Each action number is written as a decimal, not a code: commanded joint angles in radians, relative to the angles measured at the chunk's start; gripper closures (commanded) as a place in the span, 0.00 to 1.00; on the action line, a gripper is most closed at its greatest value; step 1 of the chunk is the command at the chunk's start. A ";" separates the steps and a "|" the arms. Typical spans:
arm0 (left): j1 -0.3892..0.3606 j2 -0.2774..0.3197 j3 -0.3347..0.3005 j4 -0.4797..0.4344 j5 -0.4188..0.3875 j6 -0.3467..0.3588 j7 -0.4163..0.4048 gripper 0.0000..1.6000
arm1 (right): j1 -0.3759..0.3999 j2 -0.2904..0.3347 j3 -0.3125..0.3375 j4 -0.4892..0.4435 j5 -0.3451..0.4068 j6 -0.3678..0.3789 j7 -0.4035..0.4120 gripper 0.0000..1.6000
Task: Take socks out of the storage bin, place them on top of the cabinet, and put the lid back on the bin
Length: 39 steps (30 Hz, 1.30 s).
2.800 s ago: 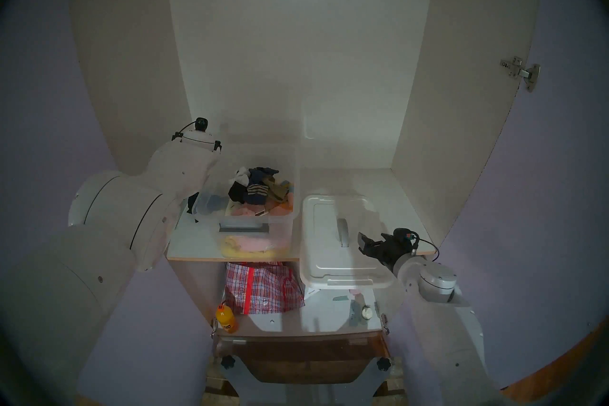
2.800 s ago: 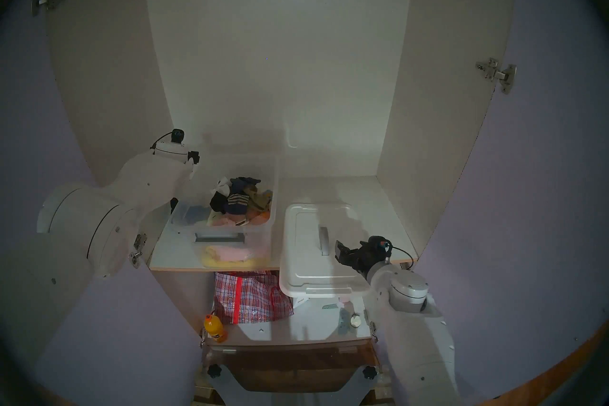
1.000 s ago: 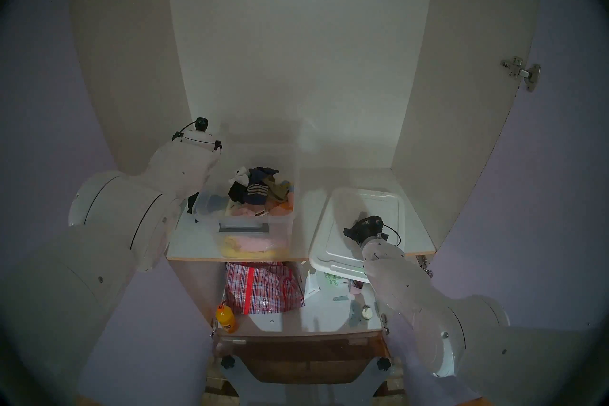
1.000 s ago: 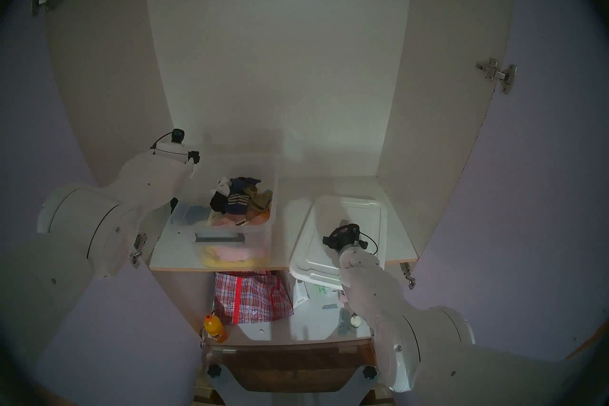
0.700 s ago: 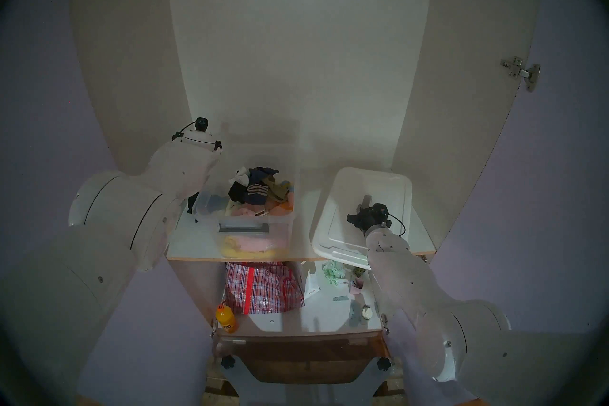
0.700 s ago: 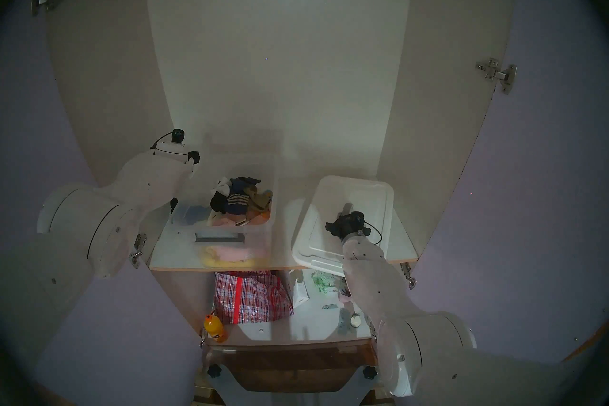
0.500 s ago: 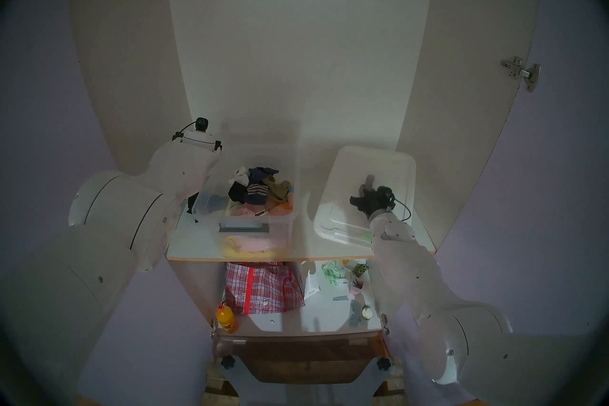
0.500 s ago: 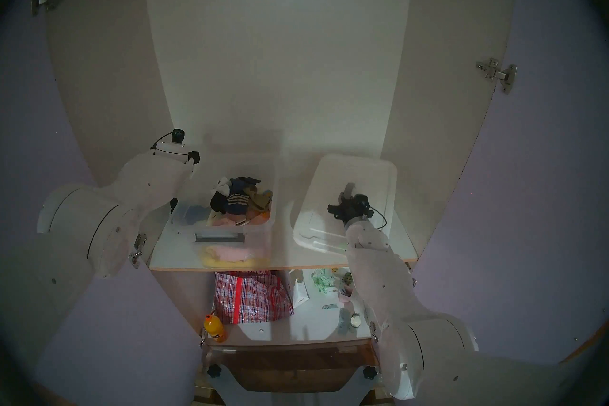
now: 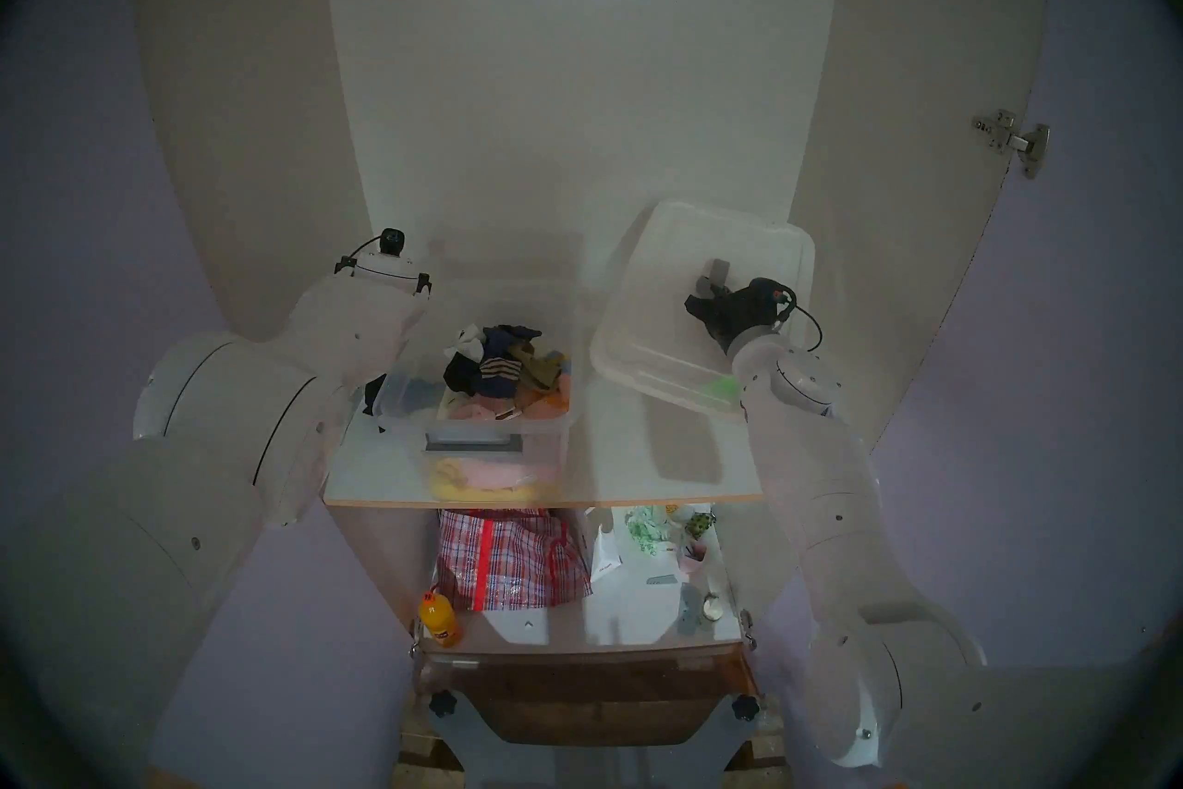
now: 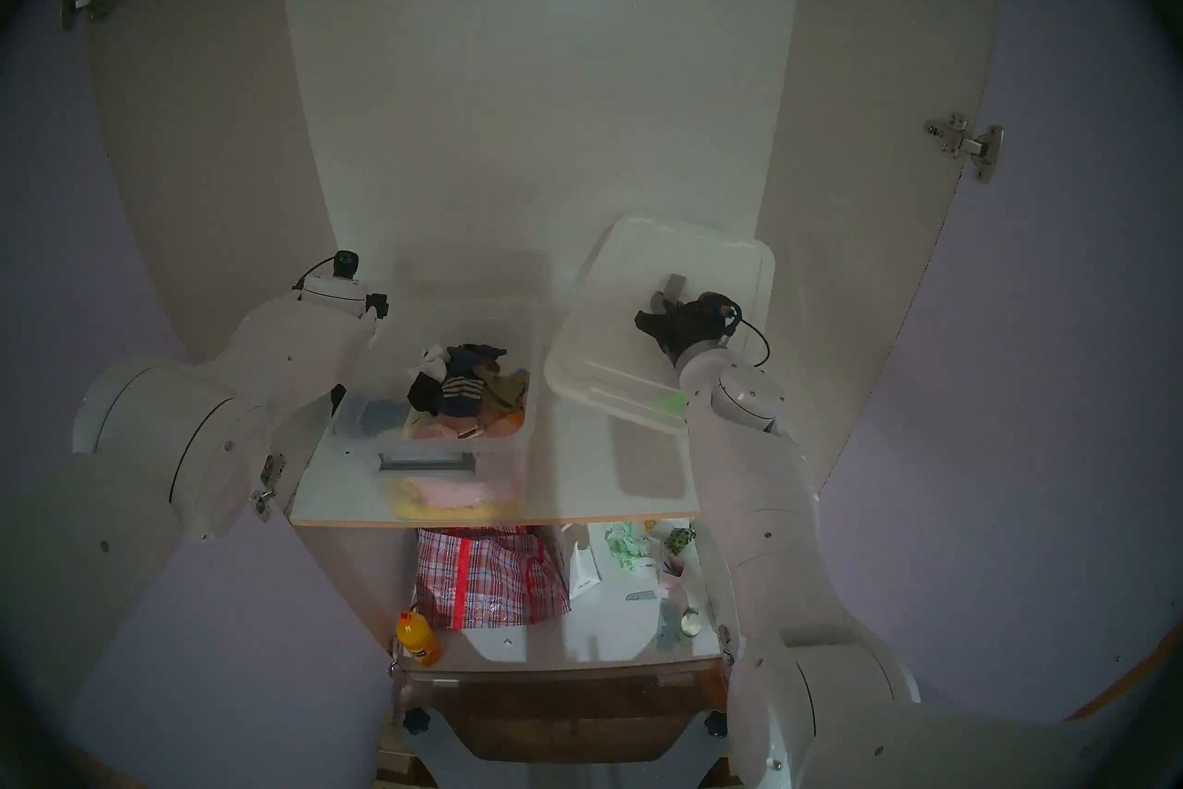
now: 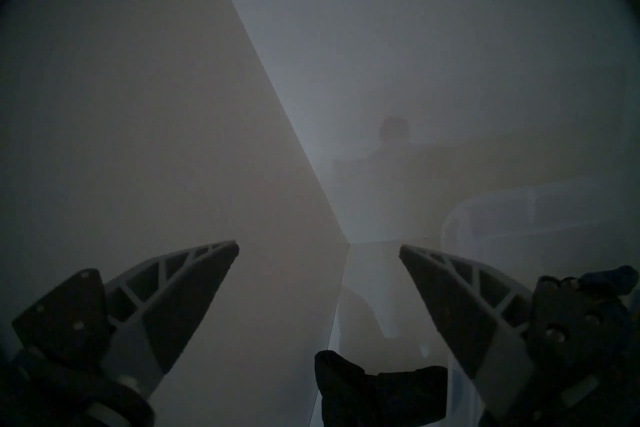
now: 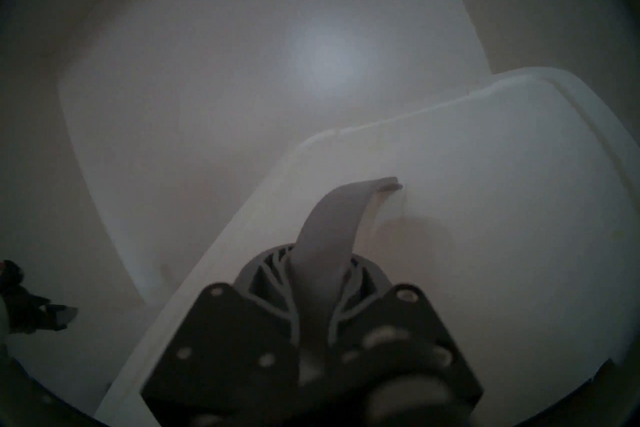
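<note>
The clear storage bin (image 9: pixel 544 435) stands open on the left of the cabinet's (image 9: pixel 576 128) white shelf (image 9: pixel 640 461). The socks (image 9: pixel 499 365), black, white, olive and striped navy, are heaped inside it. My right gripper (image 9: pixel 707 291) is shut on the grey handle (image 12: pixel 332 222) of the white lid (image 9: pixel 646 314). It holds the lid tilted in the air above the right half of the shelf. My left gripper (image 11: pixel 318 246) is open and empty, raised beside the bin's left wall (image 11: pixel 519 225), facing the cabinet's corner. A dark cloth-like thing (image 11: pixel 377 391) lies below it.
Pink and yellow cloths (image 9: pixel 486 477) lie in the bin's front. On the lower shelf are a red plaid bag (image 9: pixel 512 557), an orange bottle (image 9: pixel 440 624) and several small items (image 9: pixel 659 531). The lilac doors (image 9: pixel 1056 384) stand open at both sides.
My right gripper swung onto the lid's handle, shut on it and lifted the lid up and back off the shelf's front edge, tilting it. The left arm has not moved.
</note>
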State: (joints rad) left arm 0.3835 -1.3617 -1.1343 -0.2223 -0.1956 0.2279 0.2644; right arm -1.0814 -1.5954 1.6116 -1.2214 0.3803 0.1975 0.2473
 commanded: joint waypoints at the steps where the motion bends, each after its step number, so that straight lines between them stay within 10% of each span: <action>1: -0.040 0.002 0.001 -0.024 0.003 -0.011 0.000 0.00 | 0.020 -0.046 -0.039 -0.057 0.044 0.185 0.004 1.00; 14: -0.039 0.003 0.001 -0.025 0.004 -0.013 -0.001 0.00 | 0.144 -0.203 -0.099 0.088 0.021 0.353 -0.139 1.00; 39: -0.039 0.003 0.001 -0.025 0.003 -0.012 -0.001 0.00 | 0.396 -0.318 -0.212 0.575 -0.039 0.095 -0.119 1.00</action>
State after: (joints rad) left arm 0.3834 -1.3613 -1.1343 -0.2228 -0.1953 0.2278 0.2640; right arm -0.7314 -1.8662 1.4202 -0.6393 0.3467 0.3368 0.1105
